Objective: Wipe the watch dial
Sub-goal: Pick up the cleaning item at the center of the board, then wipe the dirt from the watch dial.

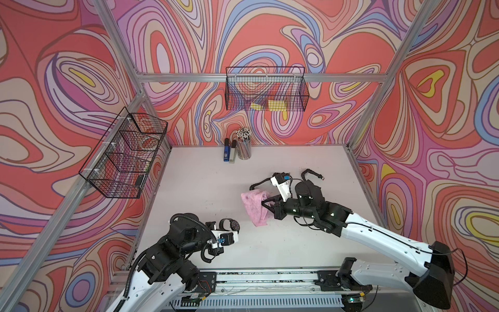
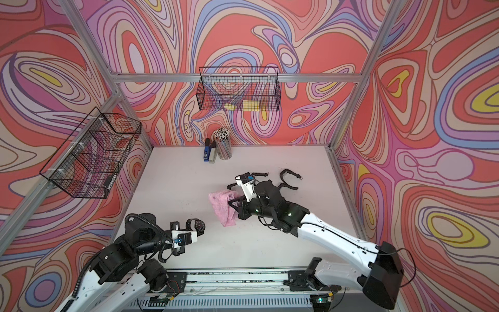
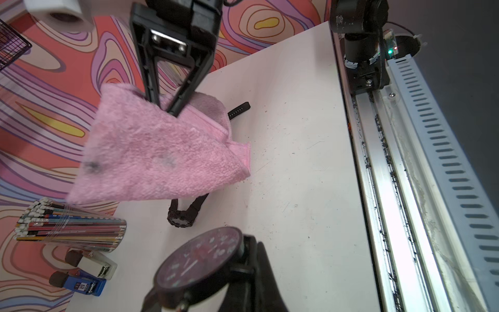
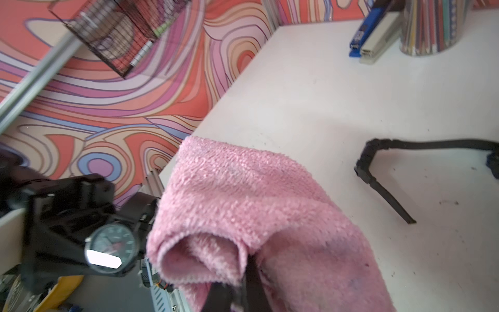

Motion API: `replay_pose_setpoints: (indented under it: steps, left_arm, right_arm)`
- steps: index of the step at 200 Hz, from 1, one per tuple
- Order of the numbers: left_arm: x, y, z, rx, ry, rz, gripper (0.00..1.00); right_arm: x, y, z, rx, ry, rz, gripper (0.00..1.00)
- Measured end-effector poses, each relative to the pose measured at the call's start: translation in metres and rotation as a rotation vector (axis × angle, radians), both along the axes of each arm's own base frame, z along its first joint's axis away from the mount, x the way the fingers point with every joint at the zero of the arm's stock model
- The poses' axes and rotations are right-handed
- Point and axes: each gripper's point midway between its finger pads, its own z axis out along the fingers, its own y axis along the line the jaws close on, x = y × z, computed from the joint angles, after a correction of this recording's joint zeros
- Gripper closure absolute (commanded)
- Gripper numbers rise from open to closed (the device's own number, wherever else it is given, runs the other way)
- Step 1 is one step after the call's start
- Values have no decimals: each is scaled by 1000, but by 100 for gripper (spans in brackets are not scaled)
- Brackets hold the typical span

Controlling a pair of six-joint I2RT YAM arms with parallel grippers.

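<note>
Dark dial (image 3: 198, 266) of watch (image 1: 232, 225): lower left of centre in both top views, held above table (image 1: 194, 189), facing pink cloth (image 1: 253, 209). Dial numerals blurred, unreadable. Left gripper (image 1: 229, 230) clamped tight on watch. Cloth near dial, not touching, hanging at centre frame. Right gripper (image 3: 167, 108) pinched closed on cloth. Spare black watch (image 3: 180, 217) lying on table. Blue stapler (image 1: 226, 151) beside pencil cup (image 1: 244, 147), upper centre; stapler label too blurred to read.

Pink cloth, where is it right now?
In both top views the cloth hangs from the right gripper near the table's middle, right of the watch in the left gripper.
</note>
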Motion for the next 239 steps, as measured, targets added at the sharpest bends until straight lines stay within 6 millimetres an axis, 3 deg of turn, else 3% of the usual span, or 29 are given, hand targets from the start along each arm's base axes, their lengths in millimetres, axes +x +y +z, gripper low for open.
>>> replay_pose_setpoints:
  steps: [21, 51, 97, 148, 169, 239]
  left_arm:
    - [-6, -4, 7, -21, 36, -32, 100]
    - [-13, -10, 7, -43, 101, -71, 100]
    - [-18, -16, 0, -43, 187, -110, 100]
    - [-20, -19, 2, -60, 214, -120, 100]
    - [-18, -21, 7, -80, 210, -116, 100]
    - [-18, -17, 8, -92, 232, -76, 100]
  right_arm:
    - [-12, -1, 15, 26, -39, 59, 100]
    - [-26, 5, 19, 52, -29, 147, 100]
    - [-45, 29, 7, 55, 32, 283, 100]
    - [-77, 55, 19, 86, 20, 413, 100]
    - [-89, 70, 14, 85, 28, 459, 100]
    - [-95, 89, 9, 129, 38, 448, 100]
